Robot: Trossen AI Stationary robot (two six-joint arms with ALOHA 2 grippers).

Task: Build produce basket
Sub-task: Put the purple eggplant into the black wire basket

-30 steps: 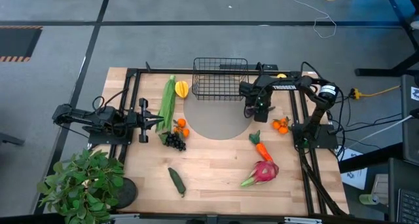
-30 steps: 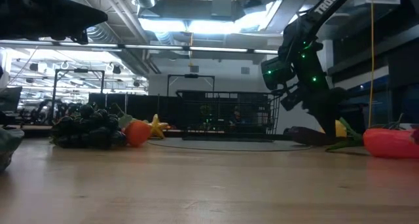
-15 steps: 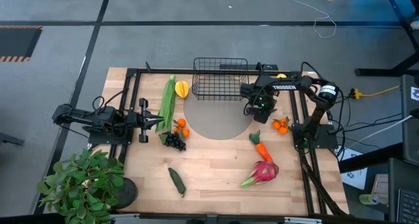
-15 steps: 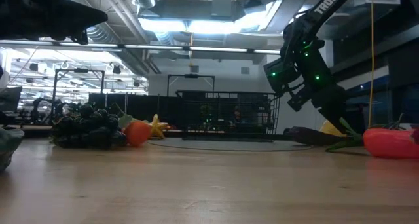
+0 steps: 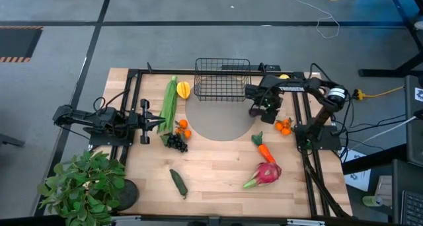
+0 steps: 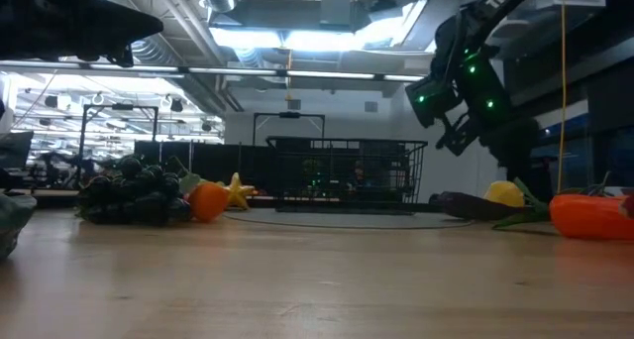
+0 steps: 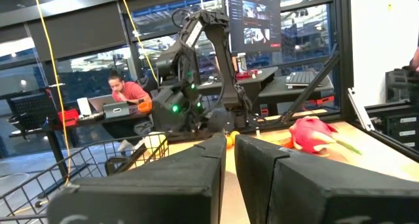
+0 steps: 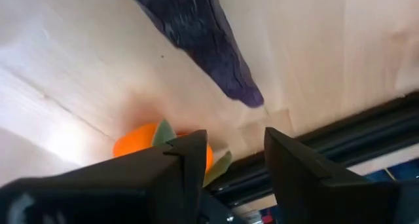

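The black wire basket (image 5: 223, 80) stands at the far edge of a grey round mat (image 5: 221, 127). My right gripper (image 8: 236, 142) hangs open above the table beside the basket's right end, pointing steeply down, with nothing between its fingers. The purple eggplant (image 8: 196, 34) lies flat on the wood below it (image 6: 466, 205). An orange with green leaves (image 8: 157, 145) shows behind one finger. Corn (image 5: 170, 104), starfruit (image 5: 183, 90), grapes (image 5: 175, 141), cucumber (image 5: 178, 183), carrot (image 5: 263, 148) and dragon fruit (image 5: 266, 173) lie on the table. My left gripper (image 7: 229, 145) waits shut at the left, beside the corn.
A leafy potted plant (image 5: 86, 186) stands at the near left corner. Black frame rails (image 5: 299, 120) run along the table's right side, with small oranges (image 5: 284, 125) beside them. More oranges (image 5: 182, 127) lie by the grapes. Bare wood lies at the near middle.
My right gripper has risen from just above the eggplant, drifted a little toward the table's right edge and rolled at the wrist. Its finger gap looks the same. The eggplant has stayed lying on the table.
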